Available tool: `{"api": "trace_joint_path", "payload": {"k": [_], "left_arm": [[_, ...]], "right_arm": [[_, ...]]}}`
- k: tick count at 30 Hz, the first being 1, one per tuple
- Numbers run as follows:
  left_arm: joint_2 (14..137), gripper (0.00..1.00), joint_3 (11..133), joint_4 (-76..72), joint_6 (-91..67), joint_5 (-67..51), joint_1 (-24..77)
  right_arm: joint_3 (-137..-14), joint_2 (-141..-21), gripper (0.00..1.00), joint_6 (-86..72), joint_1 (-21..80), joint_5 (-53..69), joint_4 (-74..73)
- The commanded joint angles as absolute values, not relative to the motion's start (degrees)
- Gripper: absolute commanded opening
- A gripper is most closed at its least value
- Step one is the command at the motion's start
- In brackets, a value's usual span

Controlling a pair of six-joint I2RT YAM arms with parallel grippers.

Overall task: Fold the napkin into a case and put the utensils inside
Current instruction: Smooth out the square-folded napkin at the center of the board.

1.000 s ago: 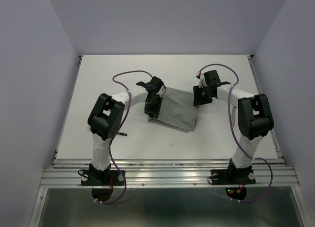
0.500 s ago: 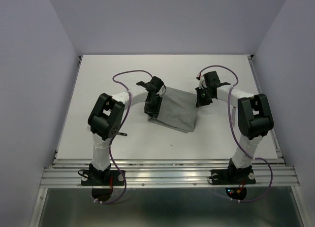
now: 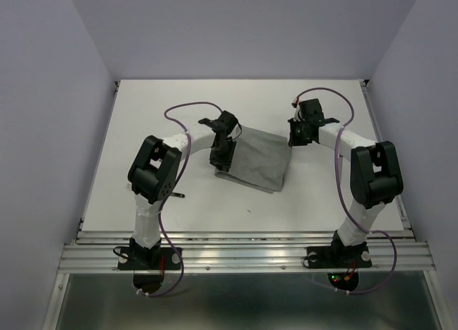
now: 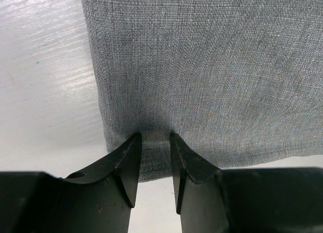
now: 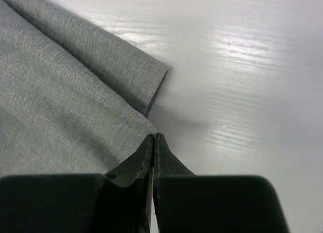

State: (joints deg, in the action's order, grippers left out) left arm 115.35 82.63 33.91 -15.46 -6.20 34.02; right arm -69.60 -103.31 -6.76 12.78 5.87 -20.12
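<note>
The grey napkin [image 3: 257,164] lies folded on the white table between my two arms. My left gripper [image 3: 222,164] stands over its left edge. In the left wrist view its jaws [image 4: 155,137] are apart, tips pressing down on the napkin [image 4: 212,66] just inside the hem. My right gripper [image 3: 294,139] is at the far right corner. In the right wrist view it [image 5: 153,136] is shut on the corner of the top layer of the napkin [image 5: 60,106], which is raised a little and casts a shadow. The utensils are out of view.
A lower fold of the cloth [image 5: 136,74] forms a rolled edge beyond the held corner. The bare white table [image 3: 143,129] is bounded by lilac walls on three sides and an aluminium rail [image 3: 243,253] at the near edge.
My right gripper has closed on the napkin's far right corner and moved slightly up and away, drawing that corner with it. The left gripper has stayed put.
</note>
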Motion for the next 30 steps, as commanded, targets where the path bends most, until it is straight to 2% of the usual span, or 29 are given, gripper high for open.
{"api": "trace_joint_path", "payload": {"k": [1,7,17,20,21,24,27,30], "left_arm": [[118.48,0.41,81.83,34.89,-13.8,-4.13,33.49],[118.56,0.41,81.74,34.89,-13.71,-4.39,33.49],[118.57,0.41,81.39,34.89,-13.54,-5.01,33.49],[118.48,0.41,81.3,34.89,-13.54,-5.01,33.49],[118.3,0.41,81.39,35.07,-13.54,-5.1,33.49],[117.51,0.41,81.91,35.59,-13.71,-5.54,33.49],[115.5,0.41,83.31,36.3,-14.41,-5.45,33.49],[112.25,0.41,85.07,36.56,-15.2,-6.06,33.49]], "right_arm": [[-72.6,-103.18,0.01,-8.61,12.74,0.54,-14.69],[-71.98,-103.89,0.01,-10.28,12.74,-6.06,-10.74],[-74.36,-109.24,0.01,-9.32,12.74,-7.55,-10.02],[-74.53,-109.77,0.13,-10.46,12.74,-10.01,-10.02],[-74.53,-109.34,0.28,-10.46,12.74,-10.89,-10.11],[-74.53,-107.15,0.5,-11.25,12.74,-10.81,-10.55],[-74.79,-104.08,0.61,-12.13,12.74,-10.2,-12.48],[-73.4,-99.95,0.63,-13.97,12.74,-6.96,-13.8]]}}
